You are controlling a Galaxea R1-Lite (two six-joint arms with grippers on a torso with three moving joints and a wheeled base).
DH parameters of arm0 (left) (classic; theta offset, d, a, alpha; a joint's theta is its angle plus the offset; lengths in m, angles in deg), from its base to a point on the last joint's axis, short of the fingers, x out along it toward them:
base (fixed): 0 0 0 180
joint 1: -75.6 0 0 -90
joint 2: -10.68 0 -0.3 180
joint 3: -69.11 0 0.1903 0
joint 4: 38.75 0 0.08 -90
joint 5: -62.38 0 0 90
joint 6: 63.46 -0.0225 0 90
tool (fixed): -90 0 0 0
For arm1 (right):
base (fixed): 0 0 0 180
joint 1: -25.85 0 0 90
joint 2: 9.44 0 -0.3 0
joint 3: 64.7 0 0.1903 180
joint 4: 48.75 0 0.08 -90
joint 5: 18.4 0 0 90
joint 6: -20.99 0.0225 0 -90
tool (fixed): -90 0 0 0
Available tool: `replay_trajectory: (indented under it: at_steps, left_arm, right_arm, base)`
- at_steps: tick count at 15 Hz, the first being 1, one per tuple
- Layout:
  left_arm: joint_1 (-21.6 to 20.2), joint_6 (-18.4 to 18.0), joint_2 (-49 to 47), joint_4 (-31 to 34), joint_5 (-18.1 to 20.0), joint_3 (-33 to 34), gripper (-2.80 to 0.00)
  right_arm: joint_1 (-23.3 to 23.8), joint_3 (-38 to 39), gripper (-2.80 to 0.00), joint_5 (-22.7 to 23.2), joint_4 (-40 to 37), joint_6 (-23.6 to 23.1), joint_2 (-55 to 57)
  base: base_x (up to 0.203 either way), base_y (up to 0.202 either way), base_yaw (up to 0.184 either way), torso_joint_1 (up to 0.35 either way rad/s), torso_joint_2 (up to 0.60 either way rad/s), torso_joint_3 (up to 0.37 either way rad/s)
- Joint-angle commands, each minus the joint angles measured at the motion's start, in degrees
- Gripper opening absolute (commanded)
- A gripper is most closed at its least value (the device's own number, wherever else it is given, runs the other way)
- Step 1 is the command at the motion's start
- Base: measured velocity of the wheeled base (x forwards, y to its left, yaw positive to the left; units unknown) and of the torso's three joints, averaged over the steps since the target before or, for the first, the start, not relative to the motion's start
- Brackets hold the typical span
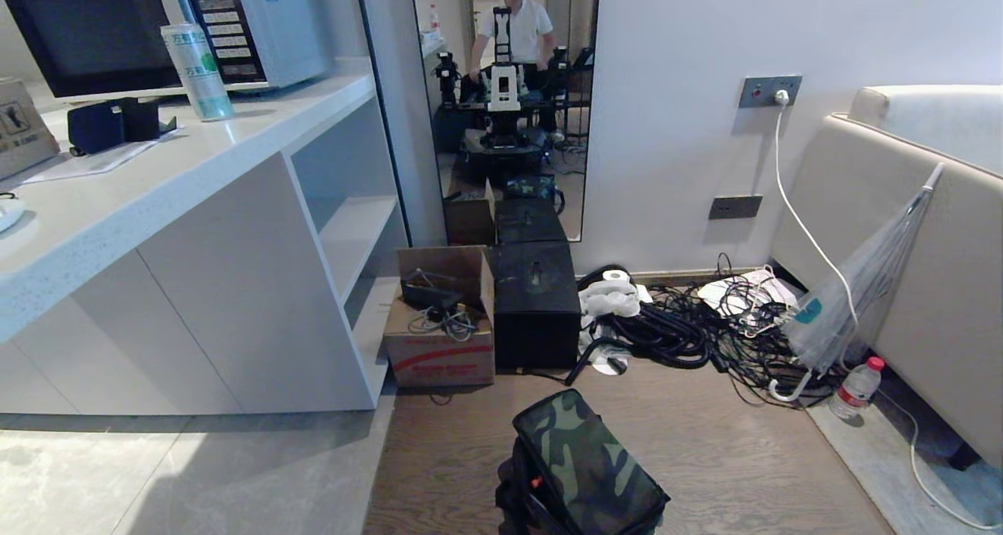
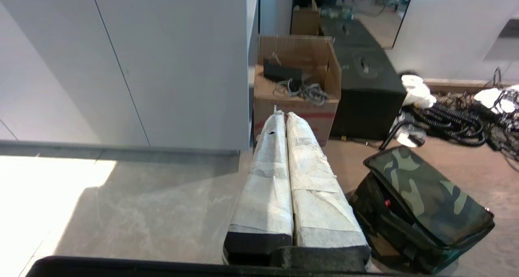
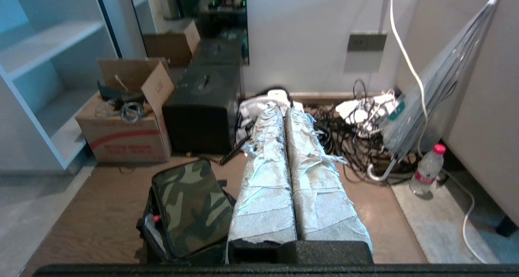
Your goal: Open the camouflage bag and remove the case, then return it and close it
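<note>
Both grippers' fingers (image 2: 284, 179) wear frayed white tape.

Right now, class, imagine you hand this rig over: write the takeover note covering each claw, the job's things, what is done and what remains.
Left claw: shut, empty, held above the floor, away from the bag.
Right claw: shut, empty, also clear of the bag.
Camouflage bag: on the wood floor just in front of the robot, lid down.
Case: not visible, presumably inside the bag.
Done: nothing visible yet.
Left: open the bag, take the case out, put it back, close the bag.
</note>
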Motion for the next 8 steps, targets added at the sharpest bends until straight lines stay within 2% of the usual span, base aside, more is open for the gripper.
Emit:
replay_trajectory:
  at_steps: [1, 4, 8]
  left_arm:
    - [0.0, 0.0, 0.0, 0.0, 0.0, 0.0, -2.8]
    - [0.0, -0.1, 0.0, 0.0, 0.0, 0.0, -2.8]
    - [0.0, -0.1, 0.0, 0.0, 0.0, 0.0, -2.8]
  right_arm:
    - [0.0, 2.3, -2.8, 0.0, 0.1, 0.0, 0.1]
    - [0.0, 2.3, -2.8, 0.0, 0.1, 0.0, 0.1]
    - [0.0, 2.3, -2.8, 0.0, 0.1, 0.0, 0.1]
  base:
    - [0.0, 0.0, 0.0, 0.002, 0.01, 0.198]
    - [0.0, 0.0, 0.0, 0.002, 0.0, 0.091]
    - [0.0, 0.0, 0.0, 0.001, 0.0, 0.007]
